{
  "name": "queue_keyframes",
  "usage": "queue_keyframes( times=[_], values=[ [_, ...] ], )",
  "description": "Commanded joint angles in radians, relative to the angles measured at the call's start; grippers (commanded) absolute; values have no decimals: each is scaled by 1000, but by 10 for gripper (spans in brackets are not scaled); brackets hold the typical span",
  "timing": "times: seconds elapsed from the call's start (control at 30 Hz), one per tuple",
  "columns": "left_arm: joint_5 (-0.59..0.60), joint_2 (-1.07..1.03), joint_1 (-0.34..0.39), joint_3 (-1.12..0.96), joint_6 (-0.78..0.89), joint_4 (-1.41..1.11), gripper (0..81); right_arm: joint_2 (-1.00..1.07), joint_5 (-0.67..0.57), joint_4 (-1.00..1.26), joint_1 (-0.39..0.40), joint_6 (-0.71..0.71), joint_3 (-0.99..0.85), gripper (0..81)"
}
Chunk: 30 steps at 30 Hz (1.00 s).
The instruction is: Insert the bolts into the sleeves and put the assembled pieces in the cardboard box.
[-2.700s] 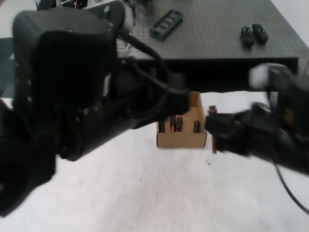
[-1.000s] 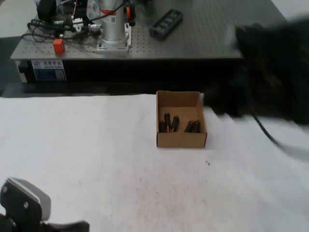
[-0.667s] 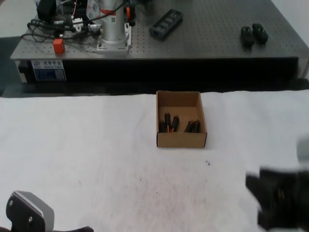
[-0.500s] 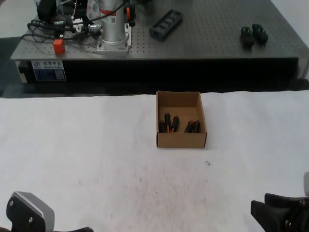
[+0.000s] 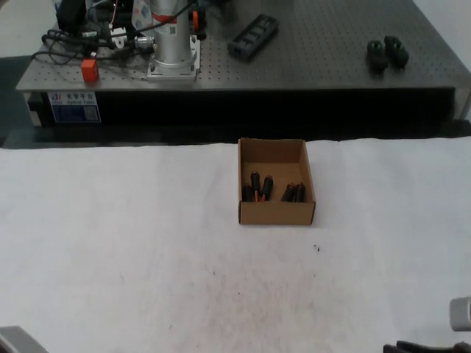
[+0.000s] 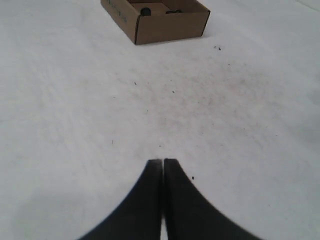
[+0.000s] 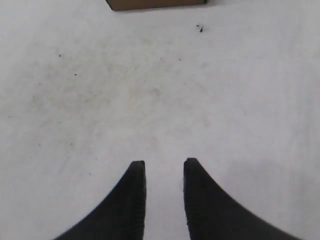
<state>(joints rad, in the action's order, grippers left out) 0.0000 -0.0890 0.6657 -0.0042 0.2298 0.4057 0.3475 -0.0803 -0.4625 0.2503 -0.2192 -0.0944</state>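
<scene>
My two arms sit low at the near edge of the worktop (image 5: 132, 250), both aimed forward over its white cover toward the cardboard box (image 5: 275, 214). In the high view a grey bit of an arm (image 5: 461, 315) shows at one near corner and another bit at the other corner.

My left gripper (image 6: 163, 163) hangs just above the white cover with its two fingers pressed together, nothing between them. From that wrist the box (image 6: 167, 27) lies well ahead, one corner turned toward me.

My right gripper (image 7: 164, 163) is also low over the cover. Its two fingers stand slightly apart with a narrow gap, and it holds nothing. The near wall of the box (image 7: 155, 4) just shows ahead of it.

There is one box, standing open near the middle of the worktop, well apart from both grippers. Inside it I count five assembled pieces, dark with a touch of orange, lying against the near wall in two groups: three on the left side, the other two on the right.

Behind the white cover is a dark perforated table (image 5: 331, 66). On it I count one metal post (image 5: 174, 37), one orange block (image 5: 89, 69), one black slotted tray (image 5: 253, 35) and two dark knobs (image 5: 386, 50) side by side.
</scene>
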Motion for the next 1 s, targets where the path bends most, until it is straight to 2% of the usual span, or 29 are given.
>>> queue_keyframes(
  times=[0.0,0.1,0.3,0.47,0.97],
  values=[
    [-28,43,-3,0,-5,47,12,-8,24,31,-3,-47,46,163],
    [-81,89,-3,0,-3,57,12,-8,26,48,-3,-29,73,165],
    [-86,89,-3,4,30,69,12,-8,29,123,-3,-22,94,165],
    [-106,89,-3,4,17,64,12,-8,47,162,-3,75,94,165],
    [-93,89,-3,4,24,64,12,-8,47,86,-3,77,94,165]
  ],
)
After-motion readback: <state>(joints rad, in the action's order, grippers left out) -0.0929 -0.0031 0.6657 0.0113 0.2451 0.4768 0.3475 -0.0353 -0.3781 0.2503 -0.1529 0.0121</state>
